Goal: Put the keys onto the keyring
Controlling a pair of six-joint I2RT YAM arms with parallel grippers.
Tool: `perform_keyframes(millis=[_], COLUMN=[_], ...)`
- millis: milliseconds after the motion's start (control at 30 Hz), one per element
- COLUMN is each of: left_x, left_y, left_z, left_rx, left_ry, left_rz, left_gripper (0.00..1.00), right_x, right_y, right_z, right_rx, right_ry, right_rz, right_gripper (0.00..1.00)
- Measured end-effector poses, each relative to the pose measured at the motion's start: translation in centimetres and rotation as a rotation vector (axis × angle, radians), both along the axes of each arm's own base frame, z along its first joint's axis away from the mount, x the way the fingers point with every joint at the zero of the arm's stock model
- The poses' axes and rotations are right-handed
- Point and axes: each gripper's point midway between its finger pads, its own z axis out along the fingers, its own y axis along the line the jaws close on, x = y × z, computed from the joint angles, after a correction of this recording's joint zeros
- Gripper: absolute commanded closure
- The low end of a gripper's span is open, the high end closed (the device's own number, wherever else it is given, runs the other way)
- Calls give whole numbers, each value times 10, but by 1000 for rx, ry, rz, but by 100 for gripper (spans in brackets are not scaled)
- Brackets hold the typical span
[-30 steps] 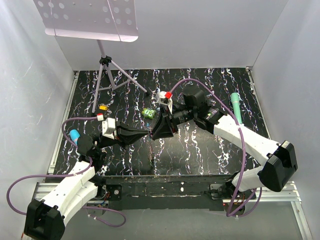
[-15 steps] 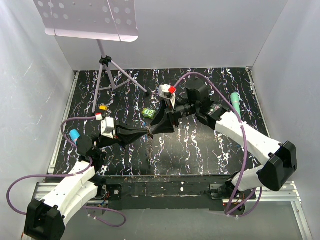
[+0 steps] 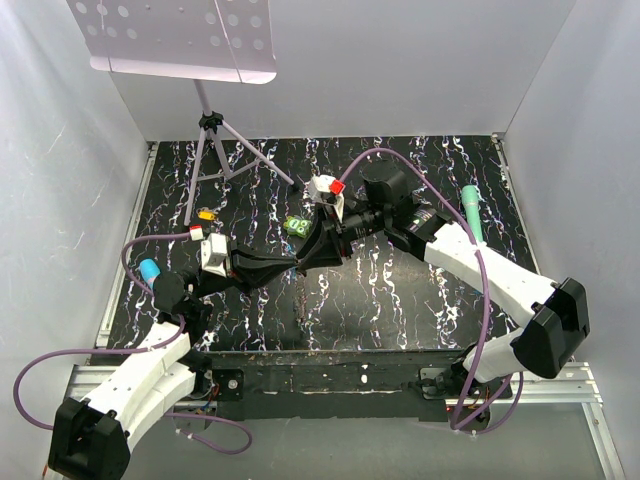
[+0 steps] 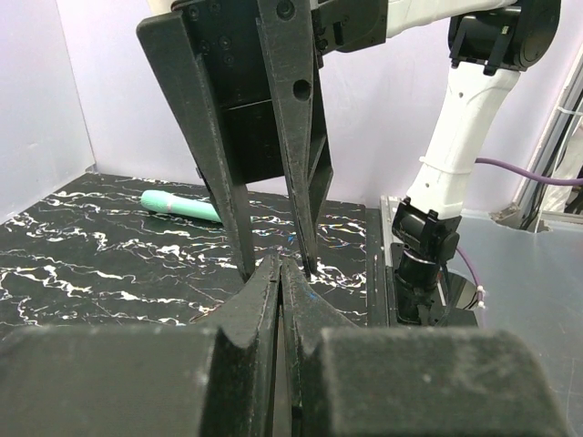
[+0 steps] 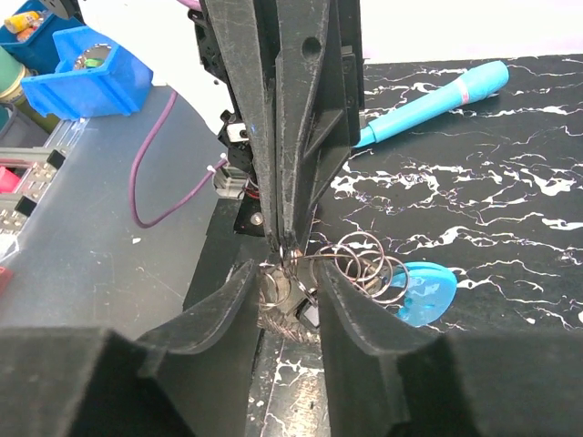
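Looks like we're mid-threading here. Both arms meet just on the bases' side of the green lumpy object (image 3: 295, 227), up off the surface (image 5: 474, 182).

The left gripper (image 4: 281, 269) is pressed together, and from the right wrist view it looks clamped on the thin wire of the keyring (image 5: 351, 259). The loops and the blue clip (image 5: 426, 293) trail off to one side of its tip.

The right gripper (image 5: 287, 273) has its jaws apart, one on each side of that pinched tip, so the keyring sits right at its fingertips. There's a small silvery bit (image 5: 278, 305) in the gap. I can't tell if that's one of the keys or whether it's pinched.

My guess for the next move: close the right gripper on the keyring, then open the left one to let go. It's tiny stuff, so it needs really fine alignment.
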Motion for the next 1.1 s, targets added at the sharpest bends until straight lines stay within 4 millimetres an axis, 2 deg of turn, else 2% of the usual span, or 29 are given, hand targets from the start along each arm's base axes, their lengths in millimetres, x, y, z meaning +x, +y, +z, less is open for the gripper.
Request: perform_keyframes(millis=[133,433,467,533,567,833,900,1100], left_x=[2,4,4,4,4,6,6,7], left_y=[0,0,0,0,0,1,1,6], left_z=[0,-2,-2,-2,-2,-1,-1,6], left_rx=[-2,0,0,-1,-1,-8,-12,-40], left_ry=[5,19,20,21,21,33,42,65], left_rz=[8,14,14,16,15,28,28,61], left_gripper=[100,100,100,100,100,100,89,38], right_x=[-3,-5,-5,-6,-5,-3,-3,-5], right_y=[1,3,4,5,5,5,5,1], right_z=[-1,-3,-4,-4,-5,-5,-5,-14], right_rx=[0,-3,-3,-4,-3,-7,-9,-48], right_ry=[-7,-28,-31,-40,-48,-71,-76,-86], right_rz=[10,12,12,12,10,3,2,5], right_gripper=[71,74,78,95,99,99,99,99])
